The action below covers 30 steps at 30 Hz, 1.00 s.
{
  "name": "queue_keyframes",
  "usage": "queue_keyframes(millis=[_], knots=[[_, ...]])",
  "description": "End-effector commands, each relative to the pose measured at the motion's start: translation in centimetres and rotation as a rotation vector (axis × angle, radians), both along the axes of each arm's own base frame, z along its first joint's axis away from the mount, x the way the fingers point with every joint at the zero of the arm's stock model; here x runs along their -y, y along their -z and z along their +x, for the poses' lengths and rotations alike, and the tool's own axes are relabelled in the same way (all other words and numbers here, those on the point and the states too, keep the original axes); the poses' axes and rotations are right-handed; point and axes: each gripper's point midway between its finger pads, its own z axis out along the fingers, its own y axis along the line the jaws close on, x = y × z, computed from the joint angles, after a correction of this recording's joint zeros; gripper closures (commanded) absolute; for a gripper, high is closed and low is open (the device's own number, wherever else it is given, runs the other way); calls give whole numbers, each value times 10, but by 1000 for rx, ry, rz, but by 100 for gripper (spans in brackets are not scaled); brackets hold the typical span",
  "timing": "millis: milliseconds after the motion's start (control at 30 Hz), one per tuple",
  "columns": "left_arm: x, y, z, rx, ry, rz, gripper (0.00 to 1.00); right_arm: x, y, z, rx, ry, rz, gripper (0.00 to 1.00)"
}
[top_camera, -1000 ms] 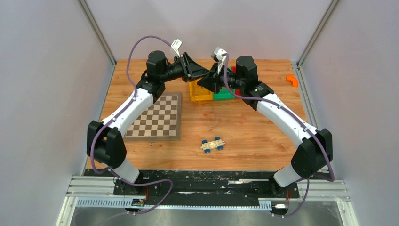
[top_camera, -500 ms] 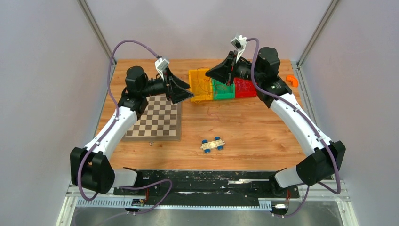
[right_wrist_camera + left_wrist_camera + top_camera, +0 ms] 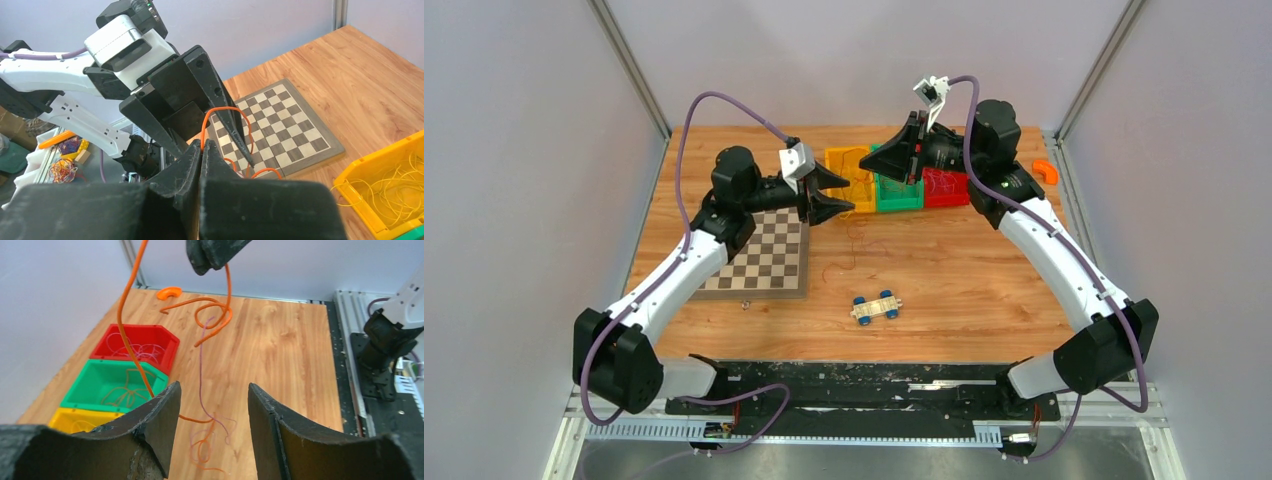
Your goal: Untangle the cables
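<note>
From above, your left gripper [image 3: 852, 194] stands part-open beside the yellow plastic bin [image 3: 836, 160]. Thin thread-like cables [image 3: 852, 240] curl on the wooden table [image 3: 984, 270] just below it.

Your left wrist view shows those jaws apart and clamping nothing, with a thin orange cable [image 3: 120, 315] dangling ahead from the right gripper [image 3: 206, 265].

Your right wrist view shows the right gripper pinched shut on that orange cable, which loops at the left gripper's fingers [image 3: 215, 95].
</note>
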Motion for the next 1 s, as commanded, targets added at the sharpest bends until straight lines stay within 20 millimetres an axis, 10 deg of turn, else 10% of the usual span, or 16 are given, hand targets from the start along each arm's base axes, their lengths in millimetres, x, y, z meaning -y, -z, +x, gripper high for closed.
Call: queue_keyframes(millis=[0, 367, 500, 567, 733, 967], knots=[[1, -25, 17, 177, -56, -18, 40, 3, -26, -17, 55, -39, 45, 100], [26, -15, 3, 82, 18, -16, 63, 3, -49, -18, 90, -40, 76, 100], [24, -8, -4, 23, 15, -13, 98, 11, -60, -8, 110, -2, 89, 100], [20, 1, -16, 18, 34, 4, 100, 25, -75, 10, 142, 59, 102, 100], [-2, 75, -61, -14, 131, 181, 100, 66, -131, 55, 214, 208, 174, 100], [-40, 169, -83, -135, 98, 378, 100, 78, -182, 56, 325, 226, 244, 100]])
